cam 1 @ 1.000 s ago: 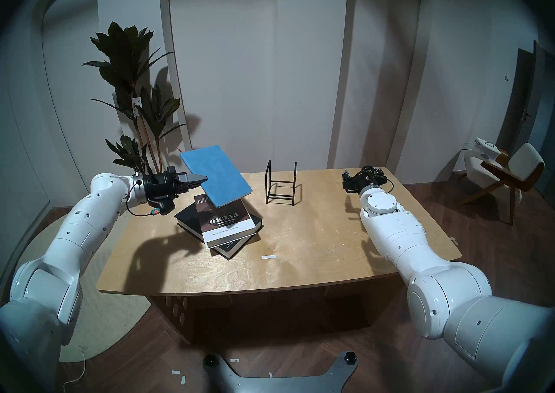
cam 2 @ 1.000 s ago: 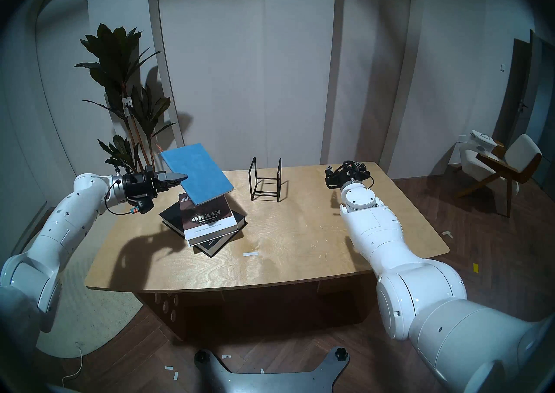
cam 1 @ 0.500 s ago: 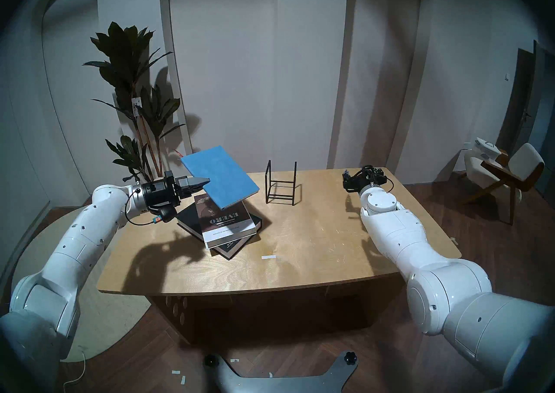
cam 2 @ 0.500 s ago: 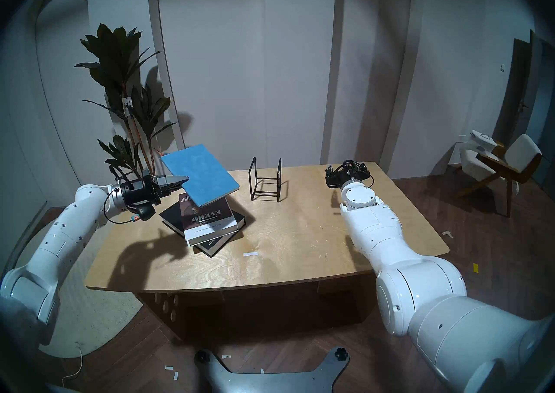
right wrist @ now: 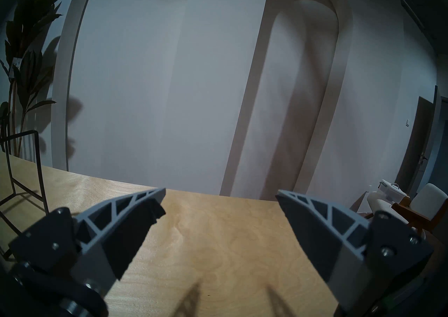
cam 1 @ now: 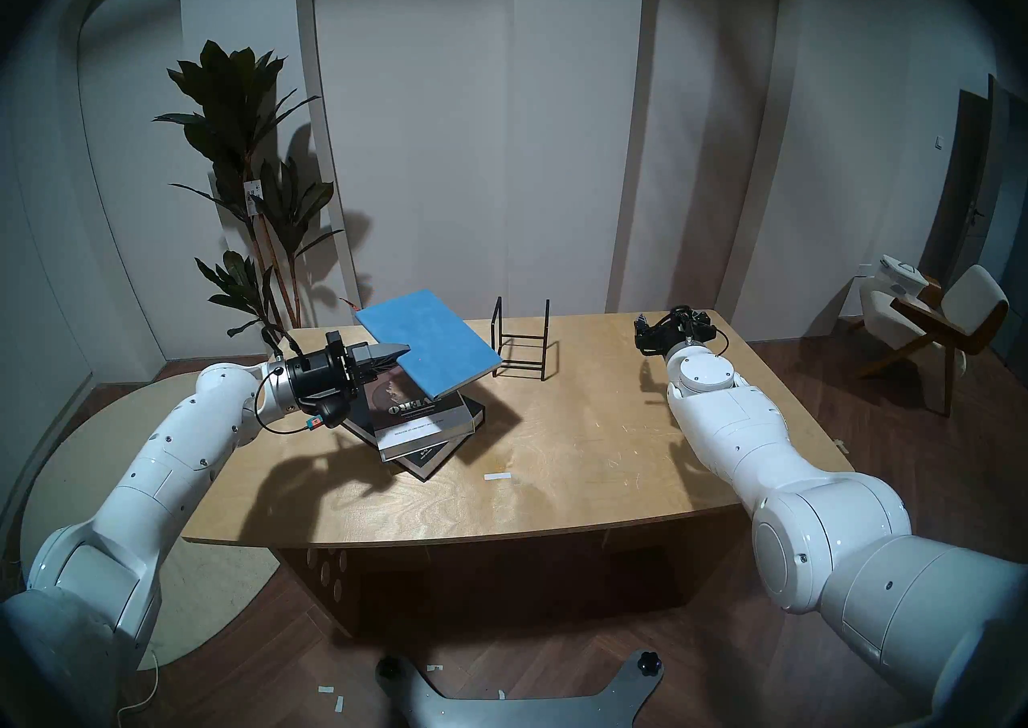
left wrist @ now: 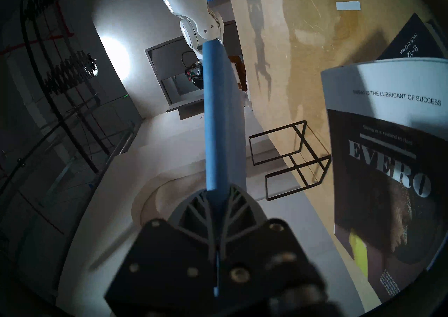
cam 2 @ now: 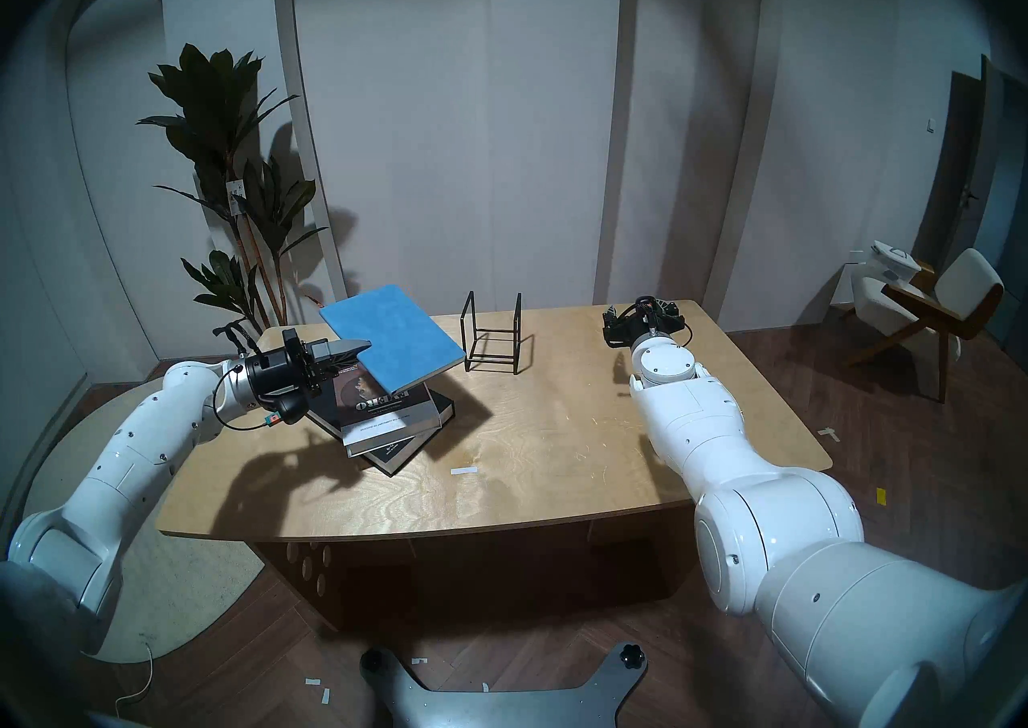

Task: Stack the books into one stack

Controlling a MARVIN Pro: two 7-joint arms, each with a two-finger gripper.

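My left gripper is shut on the near-left edge of the thin blue book, which hangs tilted in the air above the other two books. In the left wrist view the blue book shows edge-on, clamped between the fingers. Under it the brown-covered book with a white spine lies askew on the large black book at the table's left middle. My right gripper stands open over the table's far right corner, with nothing between its fingers.
A black wire rack stands on the wooden table just right of the blue book's far corner. A white tape strip lies near the middle. A potted plant stands behind the table's left corner.
My left arm has carried the blue book to the right and lower, so it now covers more of the brown book and nears the rack. The right arm has not moved.
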